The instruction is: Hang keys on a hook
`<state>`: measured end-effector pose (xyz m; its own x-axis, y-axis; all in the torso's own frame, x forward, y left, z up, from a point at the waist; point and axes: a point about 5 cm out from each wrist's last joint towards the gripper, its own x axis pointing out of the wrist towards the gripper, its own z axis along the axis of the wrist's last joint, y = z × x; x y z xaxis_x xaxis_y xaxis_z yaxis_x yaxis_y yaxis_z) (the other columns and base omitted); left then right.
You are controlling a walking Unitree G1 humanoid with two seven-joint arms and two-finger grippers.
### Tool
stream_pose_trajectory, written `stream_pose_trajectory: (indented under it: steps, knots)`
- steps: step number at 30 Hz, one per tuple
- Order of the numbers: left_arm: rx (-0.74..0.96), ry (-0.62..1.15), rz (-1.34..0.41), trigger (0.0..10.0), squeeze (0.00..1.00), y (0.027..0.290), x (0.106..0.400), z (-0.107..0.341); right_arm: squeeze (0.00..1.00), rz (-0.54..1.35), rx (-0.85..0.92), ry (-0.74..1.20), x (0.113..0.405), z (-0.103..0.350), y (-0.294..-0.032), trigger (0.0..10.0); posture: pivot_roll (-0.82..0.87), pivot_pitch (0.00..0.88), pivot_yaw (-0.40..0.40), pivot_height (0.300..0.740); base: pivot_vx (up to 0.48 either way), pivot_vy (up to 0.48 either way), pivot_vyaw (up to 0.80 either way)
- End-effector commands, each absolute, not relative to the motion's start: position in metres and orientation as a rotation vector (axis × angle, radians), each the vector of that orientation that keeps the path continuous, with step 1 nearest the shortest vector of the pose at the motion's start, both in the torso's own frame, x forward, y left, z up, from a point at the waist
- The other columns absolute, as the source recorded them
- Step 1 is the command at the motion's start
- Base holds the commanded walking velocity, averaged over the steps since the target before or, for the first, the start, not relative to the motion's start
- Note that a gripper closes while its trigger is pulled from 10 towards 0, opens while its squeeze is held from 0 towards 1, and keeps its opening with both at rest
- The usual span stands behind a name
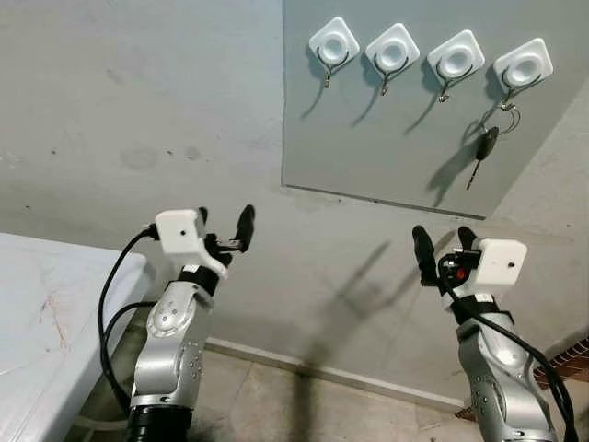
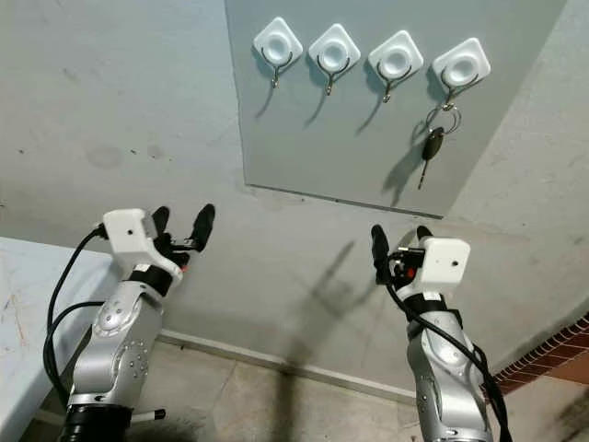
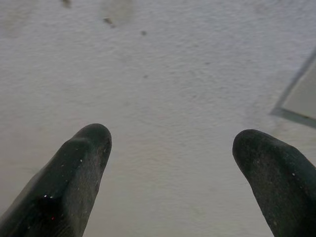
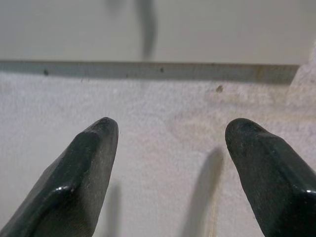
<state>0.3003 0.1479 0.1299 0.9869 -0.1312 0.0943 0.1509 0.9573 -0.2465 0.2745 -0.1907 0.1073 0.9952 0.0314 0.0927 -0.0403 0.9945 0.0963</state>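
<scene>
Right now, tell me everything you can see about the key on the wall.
The key has a black head and a thin metal blade pointing down, slightly tilted. A silver split ring joins it to the rightmost hook of four white-based hooks on a grey panel. It hangs freely and casts a shadow on the panel. Neither gripper touches it.

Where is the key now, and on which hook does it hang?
In the left eye view, the key hangs by its ring from the rightmost hook of four on the grey wall panel, above the open right gripper.
</scene>
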Motion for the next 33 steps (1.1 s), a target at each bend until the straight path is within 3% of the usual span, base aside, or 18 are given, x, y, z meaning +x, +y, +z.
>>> stream_pose_trajectory:
  steps: [1, 6, 33]
  knots:
    - [-0.252, -0.071, -0.134, 10.0, 0.0, 0.151, 0.299, 0.125, 0.0, 0.031, 0.067, -0.067, 0.272, 0.101, -0.191, 10.0, -0.01, 0.0, 0.013, 0.74, 0.0, 0.0, 0.0]
    - [-0.253, -0.086, -0.128, 10.0, 0.0, 0.151, 0.305, 0.129, 0.0, 0.025, 0.069, -0.056, 0.272, 0.097, -0.193, 10.0, -0.02, 0.0, 0.015, 0.74, 0.0, 0.0, 0.18]
    - [-0.226, -0.125, -0.178, 10.0, 0.0, 0.145, 0.318, 0.133, 0.0, 0.05, -0.003, -0.066, 0.282, 0.099, -0.204, 10.0, -0.02, 0.0, -0.001, 0.74, 0.0, 0.0, 0.79]
